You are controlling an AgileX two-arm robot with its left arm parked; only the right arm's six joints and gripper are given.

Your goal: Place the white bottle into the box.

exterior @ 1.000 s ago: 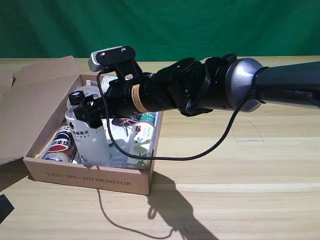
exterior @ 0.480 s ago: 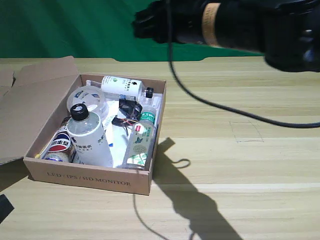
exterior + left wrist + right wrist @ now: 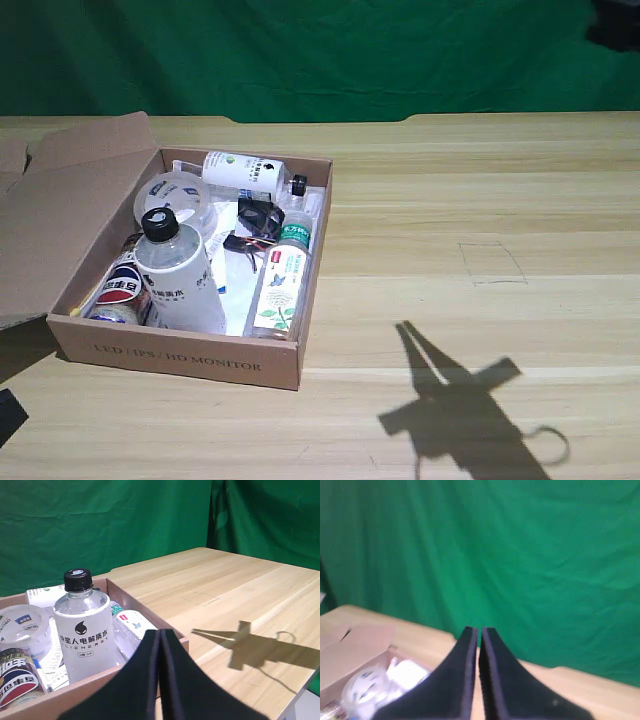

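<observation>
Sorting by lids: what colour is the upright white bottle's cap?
Black; the white bottle shows it best in the left wrist view.

A wooden table (image 3: 480, 200) carries the box (image 3: 180, 355) at the exterior view's left, its flap (image 3: 60, 220) lying open beside it.

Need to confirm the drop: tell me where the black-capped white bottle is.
In the exterior view, the frosted white plastic bottle with the black screw cap stands upright inside the shallow brown cardboard box, near its front wall, between a Pepsi can and a lying green-capped clear bottle.
</observation>
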